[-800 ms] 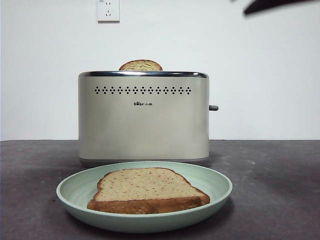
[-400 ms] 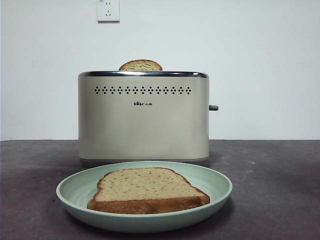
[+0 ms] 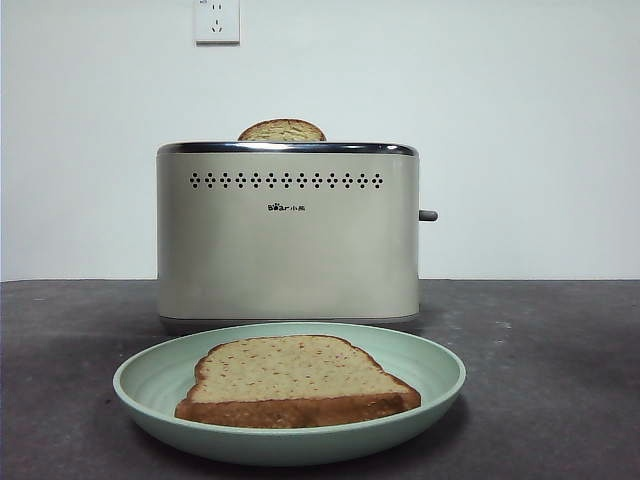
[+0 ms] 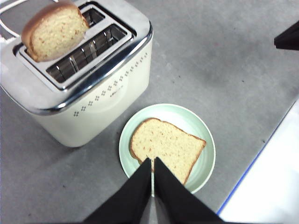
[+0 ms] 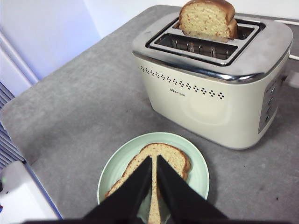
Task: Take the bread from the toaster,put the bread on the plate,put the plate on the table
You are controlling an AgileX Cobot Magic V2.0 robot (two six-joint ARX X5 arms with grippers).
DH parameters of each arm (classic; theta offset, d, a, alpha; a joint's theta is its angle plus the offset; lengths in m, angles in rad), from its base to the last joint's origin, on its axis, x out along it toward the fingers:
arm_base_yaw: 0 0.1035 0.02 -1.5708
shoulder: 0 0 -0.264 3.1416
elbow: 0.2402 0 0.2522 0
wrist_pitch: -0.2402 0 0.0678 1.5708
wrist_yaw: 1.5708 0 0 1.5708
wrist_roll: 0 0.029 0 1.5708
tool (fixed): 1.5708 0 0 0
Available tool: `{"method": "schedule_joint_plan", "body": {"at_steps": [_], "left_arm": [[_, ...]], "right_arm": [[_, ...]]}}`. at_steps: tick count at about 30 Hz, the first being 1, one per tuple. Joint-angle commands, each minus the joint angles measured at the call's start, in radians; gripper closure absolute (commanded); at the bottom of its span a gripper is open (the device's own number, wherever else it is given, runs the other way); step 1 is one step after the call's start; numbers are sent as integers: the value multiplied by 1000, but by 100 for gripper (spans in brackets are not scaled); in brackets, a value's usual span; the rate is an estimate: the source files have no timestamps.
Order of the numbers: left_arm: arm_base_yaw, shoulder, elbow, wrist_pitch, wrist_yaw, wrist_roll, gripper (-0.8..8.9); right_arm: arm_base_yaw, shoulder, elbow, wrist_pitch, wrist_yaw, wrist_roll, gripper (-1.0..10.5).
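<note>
**Desk:** Any writing you can read from there?

**Operator:** I read "Bear" in small dark letters on the boxy cream toaster with the chrome top rim (image 3: 287, 235), under its single row of little dark holes. The characters after it are too small for me. A white wall socket (image 3: 217, 21) sits above; I can't make out its markings.

**Desk:** Count things for me.

**Operator:** I see one toaster, with two slots on top. One round pale mint-green plate (image 3: 150, 375) rests on the dark grey-brown matte table (image 3: 540, 380), just in front of the toaster. Two slices: the square wholegrain bread with dark brown crust (image 3: 296, 380) lies flat on the plate, and a paler domed slice (image 3: 282, 131) stands upright in the toaster's rear slot.

**Desk:** Grippers?

**Operator:** My left gripper (image 4: 153, 163) and right gripper (image 5: 154, 161) both hang above the plate, jaws pressed together, gripping nothing.
</note>
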Motion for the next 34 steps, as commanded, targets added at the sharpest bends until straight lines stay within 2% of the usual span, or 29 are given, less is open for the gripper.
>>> {"method": "schedule_joint_plan", "body": {"at_steps": [1,11,13,17,24,30,34], "left_arm": [[-8,21,25,18,-2,2,806],[10,45,25,93,-1,12,806],[37,26,24,134,-8,42,806],[167,-68,-26,275,-8,-16,806],[427,-327,-334,628,-14,-22,806],[545,-562,-680,899,-66,-23,806],[572,-681,-880,1005,-66,-26,806]], "right_arm": [[6,-10,12,17,0,-11,943],[6,-22,13,17,1,-11,943],[6,-22,13,17,0,-11,943],[6,-22,13,17,0,-11,943],[6,-22,13,17,0,-11,943],[6,-22,12,17,0,-11,943],[6,-22,13,17,0,-11,943]]}}
